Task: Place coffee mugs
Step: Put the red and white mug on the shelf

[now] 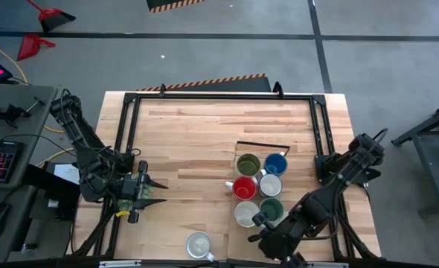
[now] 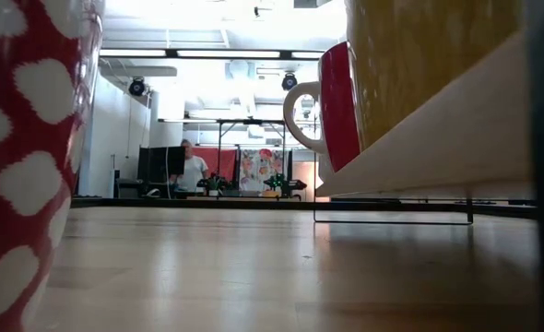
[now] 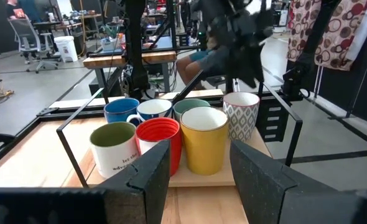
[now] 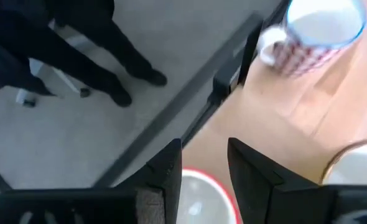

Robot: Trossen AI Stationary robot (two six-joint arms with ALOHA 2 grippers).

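Note:
Several coffee mugs stand close together on a wooden board (image 3: 190,180) at the table's right: olive (image 1: 248,164), blue (image 1: 276,164), red (image 1: 243,187), white (image 1: 270,184), teal (image 1: 271,208) and yellow (image 3: 203,140). A grey-patterned mug (image 3: 241,115) stands at the near end of the group. My right gripper (image 1: 258,219) hangs open above it, and a mug's rim (image 4: 202,202) shows below its fingers. A red-and-white patterned mug (image 1: 198,244) stands alone by the near edge. My left gripper (image 1: 156,192) waits open at the table's left, pointing level at the group.
A black frame (image 1: 219,97) runs around the table's edges, and a thin black wire bracket (image 1: 263,143) stands just beyond the mugs. Bare wood (image 1: 197,141) stretches across the middle and far part. A person's legs (image 4: 109,56) stand on the floor beyond the near edge.

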